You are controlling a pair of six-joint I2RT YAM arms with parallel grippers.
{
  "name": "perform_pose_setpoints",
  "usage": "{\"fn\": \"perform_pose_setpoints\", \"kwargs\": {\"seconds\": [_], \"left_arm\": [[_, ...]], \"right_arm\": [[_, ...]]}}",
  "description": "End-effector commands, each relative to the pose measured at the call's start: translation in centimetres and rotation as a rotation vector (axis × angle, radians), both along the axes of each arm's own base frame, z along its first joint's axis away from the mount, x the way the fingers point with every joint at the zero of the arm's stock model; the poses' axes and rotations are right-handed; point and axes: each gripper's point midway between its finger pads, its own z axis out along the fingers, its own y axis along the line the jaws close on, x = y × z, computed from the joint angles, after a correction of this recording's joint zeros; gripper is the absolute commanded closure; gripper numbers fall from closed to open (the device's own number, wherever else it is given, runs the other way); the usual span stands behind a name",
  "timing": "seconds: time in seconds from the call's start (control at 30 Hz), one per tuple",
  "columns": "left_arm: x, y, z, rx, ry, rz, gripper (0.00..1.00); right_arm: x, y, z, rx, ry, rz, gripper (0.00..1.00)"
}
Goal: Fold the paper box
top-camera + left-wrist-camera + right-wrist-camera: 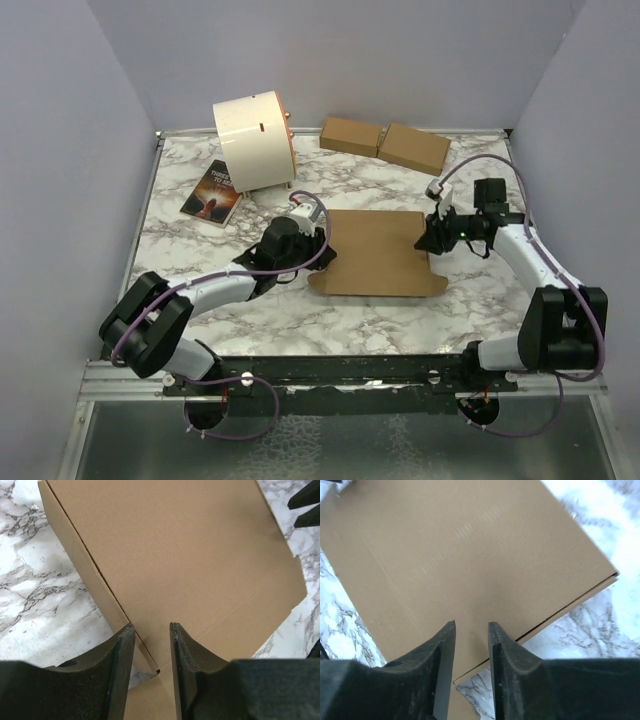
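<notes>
The paper box (375,252) lies flat and closed in the middle of the marble table, a plain brown cardboard rectangle with a flap edge along its front. My left gripper (318,240) is at its left edge, above the box's corner notch in the left wrist view (151,626), jaws a little apart with nothing between them. My right gripper (428,240) is at the box's right edge, over the lid seam in the right wrist view (471,624), jaws also a little apart and empty. The box fills both wrist views (185,555) (460,550).
A cream cylindrical drum (253,140) stands at the back left with a dark book (212,192) in front of it. Two smaller closed brown boxes (351,135) (415,147) sit side by side at the back. Grey walls enclose the table.
</notes>
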Motion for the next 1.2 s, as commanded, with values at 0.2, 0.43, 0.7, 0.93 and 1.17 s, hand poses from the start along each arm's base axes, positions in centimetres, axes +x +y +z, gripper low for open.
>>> {"fn": "perform_pose_setpoints", "kwargs": {"seconds": [0.2, 0.43, 0.7, 0.93, 1.17], "left_arm": [[0.2, 1.6, 6.6, -0.156, -0.172, 0.093, 0.48], [-1.1, 4.0, 6.0, -0.264, -0.200, 0.171, 0.01], [-1.6, 4.9, 4.1, -0.346, -0.091, 0.164, 0.01], [-1.1, 4.7, 2.6, -0.359, -0.025, 0.169, 0.03], [-0.9, 4.8, 1.4, -0.345, 0.008, 0.189, 0.03]], "right_arm": [[2.6, -4.2, 4.7, 0.362, 0.036, -0.254, 0.44], [3.0, -5.2, 0.7, 0.498, 0.291, -0.320, 0.36], [2.7, -4.5, -1.8, 0.583, 0.424, -0.276, 0.36], [2.3, -4.3, -3.4, 0.609, 0.498, -0.276, 0.44], [2.2, -4.1, -4.3, 0.611, 0.529, -0.276, 0.48]]}}
